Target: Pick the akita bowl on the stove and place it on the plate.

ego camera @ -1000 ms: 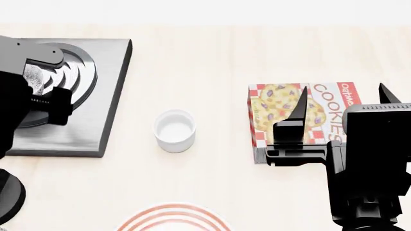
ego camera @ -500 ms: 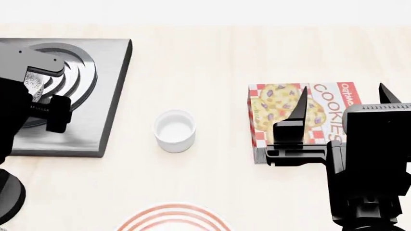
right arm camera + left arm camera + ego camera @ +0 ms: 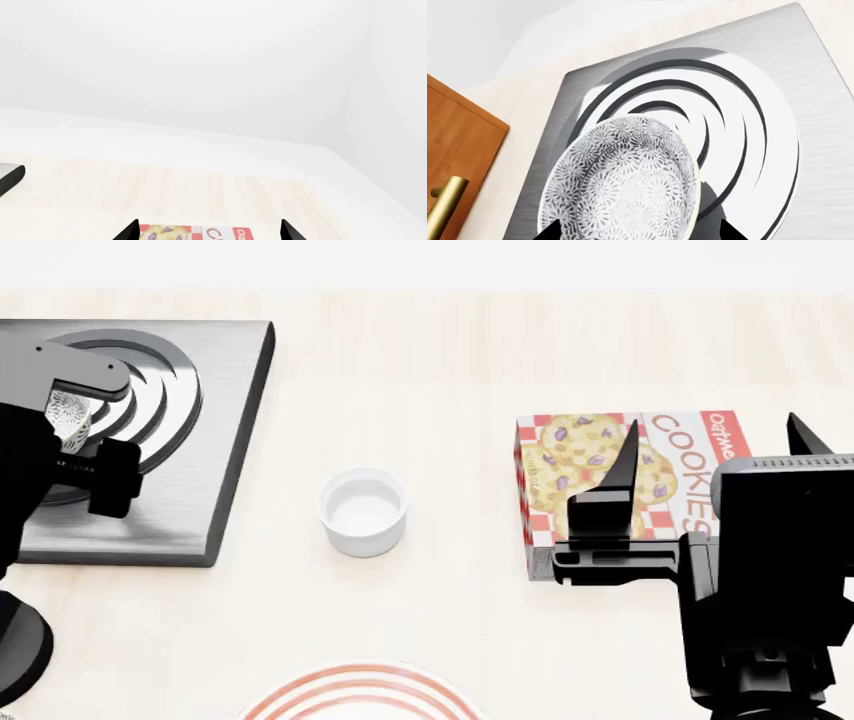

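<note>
The akita bowl [image 3: 627, 180], meshed black and white, sits on the burner rings of the grey stove [image 3: 807, 75]. My left gripper [image 3: 638, 231] is open, with one dark fingertip [image 3: 550, 231] at the bowl's side and the other a little off its rim. In the head view my left arm hides most of the bowl [image 3: 67, 418] on the stove [image 3: 220, 440]; the fingers are not visible there. The red-ringed plate [image 3: 358, 695] shows partly at the near table edge. My right gripper [image 3: 714, 440] hangs open and empty above the cookie box.
A small plain white cup [image 3: 363, 510] stands between the stove and a cookie box [image 3: 587, 470]. The box [image 3: 193, 234] also shows between my right fingertips. A wooden cabinet with a brass handle [image 3: 454, 150] lies beside the stove.
My left arm has shifted slightly left and toward the near side over the stove, closing in on the bowl. The right arm, cup and box have not moved.
</note>
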### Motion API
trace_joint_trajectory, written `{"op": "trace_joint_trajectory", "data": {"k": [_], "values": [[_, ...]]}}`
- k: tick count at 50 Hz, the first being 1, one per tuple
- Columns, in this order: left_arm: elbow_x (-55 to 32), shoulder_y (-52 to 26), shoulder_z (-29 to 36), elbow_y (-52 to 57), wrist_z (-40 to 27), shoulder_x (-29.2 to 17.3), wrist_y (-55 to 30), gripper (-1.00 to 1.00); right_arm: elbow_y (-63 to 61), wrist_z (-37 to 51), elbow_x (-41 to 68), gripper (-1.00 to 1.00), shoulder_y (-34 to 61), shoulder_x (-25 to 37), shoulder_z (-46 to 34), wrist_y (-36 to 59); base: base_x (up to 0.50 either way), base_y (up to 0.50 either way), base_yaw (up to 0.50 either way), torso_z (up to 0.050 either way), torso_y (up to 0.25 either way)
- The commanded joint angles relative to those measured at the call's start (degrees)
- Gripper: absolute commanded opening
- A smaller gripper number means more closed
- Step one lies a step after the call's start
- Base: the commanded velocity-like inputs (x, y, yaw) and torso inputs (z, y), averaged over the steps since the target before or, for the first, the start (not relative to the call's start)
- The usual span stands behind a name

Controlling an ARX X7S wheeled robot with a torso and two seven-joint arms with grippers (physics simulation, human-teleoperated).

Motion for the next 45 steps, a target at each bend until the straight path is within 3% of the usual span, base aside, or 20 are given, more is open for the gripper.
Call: {"op": "trace_joint_trajectory", "data": {"k": [1,45], "values": [[0.37,-0.17,0.44,-0.47,0.07,-0.16,0.68,1.00,-0.06,0.17,0.24,1.00,0.14,0.14,-0.09,0.19,0.00,0.00,0.00,0.000,0.000],[1.26,-0.88,1.82,-4.40,0.71,0.46,2.60,1.00,-0.17,0.83,1.01,1.00,0.13,0.49,-0.23,0.15,0.00,0.00,0.00,0.000,0.000]]}}
